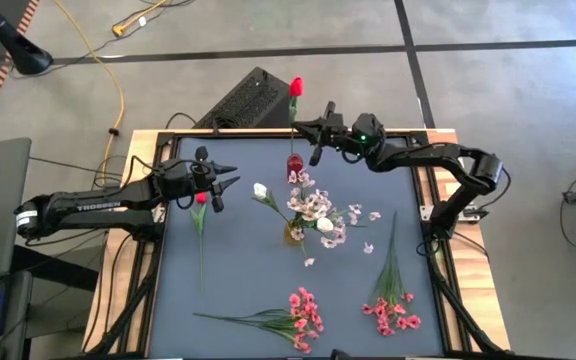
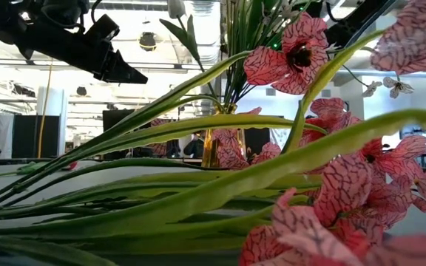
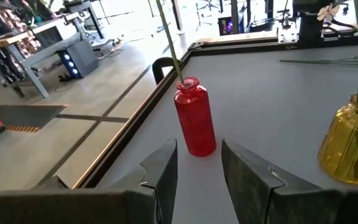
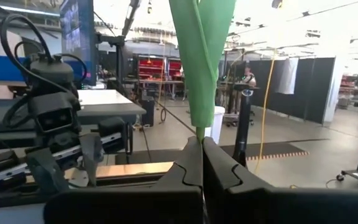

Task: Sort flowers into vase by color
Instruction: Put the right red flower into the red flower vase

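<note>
While red rosebud point(image 1: 296, 86) goes stem-first into red vase point(image 1: 293, 166), pinched by right gripper point(image 1: 315, 128): roughly halfway. Pale blossoms point(image 1: 315, 207) already in yellow vase point(image 3: 352, 142). Left: red bud point(image 1: 202, 198) under left gripper point(image 1: 226, 184), fingers spread, empty; two pink sprays point(image 1: 306, 311) on table point(image 1: 238, 280).

Both arms extended over the table's far half.

The left gripper point(image 1: 230, 182) is held out with fingers point(image 3: 160, 171) parted, nothing between them. The right gripper point(image 1: 308, 131) is reached across, its fingers point(image 4: 188, 165) pressed together on a green stem point(image 4: 199, 74).
</note>
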Controlling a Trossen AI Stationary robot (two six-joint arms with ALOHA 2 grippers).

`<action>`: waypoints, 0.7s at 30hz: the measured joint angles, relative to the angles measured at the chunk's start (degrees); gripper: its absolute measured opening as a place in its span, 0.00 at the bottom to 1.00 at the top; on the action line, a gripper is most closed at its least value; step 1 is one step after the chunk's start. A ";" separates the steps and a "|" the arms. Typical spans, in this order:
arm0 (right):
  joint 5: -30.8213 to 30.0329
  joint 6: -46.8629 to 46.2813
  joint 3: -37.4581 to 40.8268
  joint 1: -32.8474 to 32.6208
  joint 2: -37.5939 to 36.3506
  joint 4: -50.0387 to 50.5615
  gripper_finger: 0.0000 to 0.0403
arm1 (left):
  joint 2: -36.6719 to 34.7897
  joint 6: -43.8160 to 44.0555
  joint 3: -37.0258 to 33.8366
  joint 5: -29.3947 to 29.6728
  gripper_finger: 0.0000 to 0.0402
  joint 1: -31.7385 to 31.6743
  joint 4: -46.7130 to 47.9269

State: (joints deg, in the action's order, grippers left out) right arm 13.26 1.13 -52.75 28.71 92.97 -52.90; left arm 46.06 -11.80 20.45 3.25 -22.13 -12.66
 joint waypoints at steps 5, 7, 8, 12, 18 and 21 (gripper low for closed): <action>0.09 -0.63 0.00 0.37 0.04 0.61 0.05 | 0.00 0.03 0.00 -0.02 0.29 0.00 0.29; 0.09 -0.66 0.00 0.43 0.04 0.63 0.05 | 0.00 0.03 0.01 -0.02 0.29 0.00 0.29; 0.09 -0.68 0.00 0.44 0.04 0.78 0.05 | 0.00 0.03 0.00 -0.04 0.29 0.00 0.30; 0.51 -0.68 0.00 0.41 0.04 2.31 0.05 | 0.00 0.03 0.00 -0.04 0.29 0.00 0.38; 2.25 -0.55 0.00 0.68 0.04 4.47 0.05 | 0.00 0.25 0.00 -0.04 0.29 0.00 0.43; 2.25 0.64 0.00 0.70 0.04 5.93 0.08 | 0.00 0.44 0.00 -0.05 0.29 0.00 0.43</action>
State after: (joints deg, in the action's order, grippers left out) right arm 15.51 1.76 -52.75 29.41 93.01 -46.97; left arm 46.06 -11.36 20.45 3.20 -22.13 -12.23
